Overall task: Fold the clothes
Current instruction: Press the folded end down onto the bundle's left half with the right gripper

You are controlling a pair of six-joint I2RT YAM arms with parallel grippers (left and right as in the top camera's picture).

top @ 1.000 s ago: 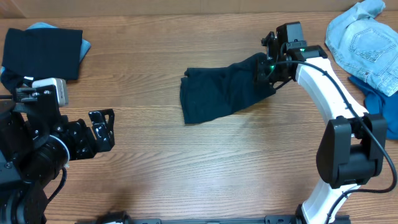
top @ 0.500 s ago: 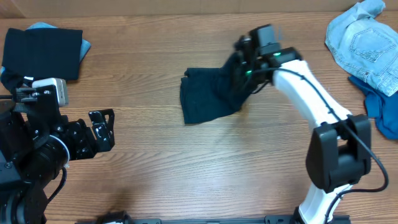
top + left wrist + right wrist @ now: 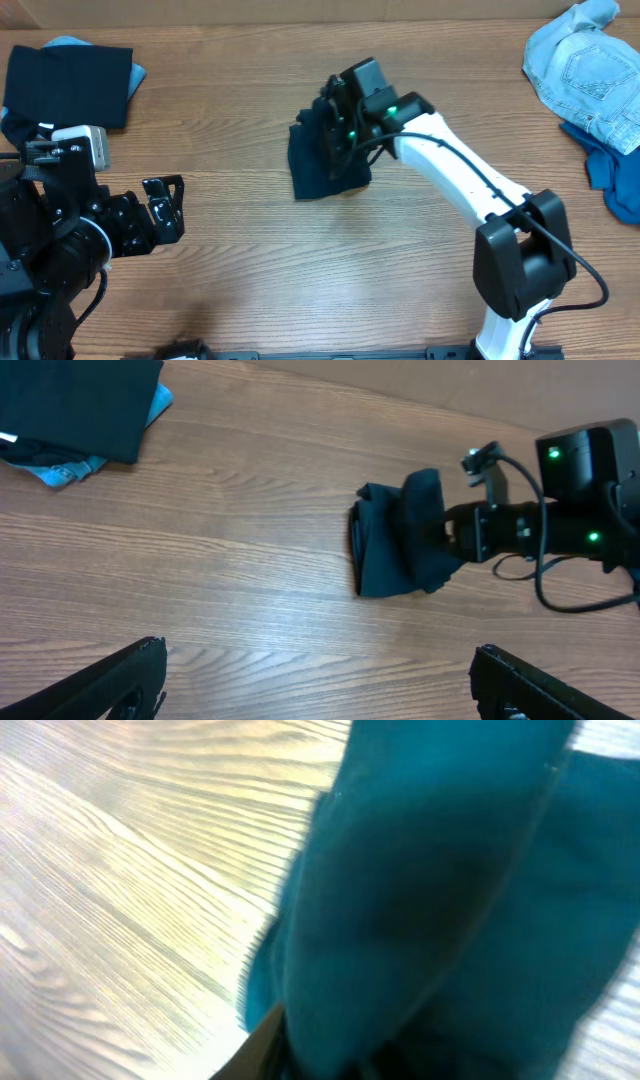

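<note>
The dark navy shirt [image 3: 312, 165] lies bunched in the middle of the table, its right part doubled over onto its left part. My right gripper [image 3: 342, 135] hovers right over that doubled part, pointing left. In the left wrist view the shirt [image 3: 390, 550] sits just left of the right gripper [image 3: 452, 532]. The middle and right of the right wrist view are filled by the fabric [image 3: 450, 870], which drapes over the jaws and hides them. My left gripper [image 3: 165, 208] stands open at the near left, far from the shirt, its fingers [image 3: 135, 672] wide apart over bare wood.
At the far left a folded black piece [image 3: 68, 82] lies on a mid-blue piece [image 3: 137, 73]. A pale denim garment [image 3: 585, 62] and a blue one [image 3: 612, 172] are heaped at the far right. The table [image 3: 300, 270] is wood.
My right arm swept left across the table, dragging the shirt's right side over its left side. The shirt went from spread out to a compact bundle. The left arm stayed still.
</note>
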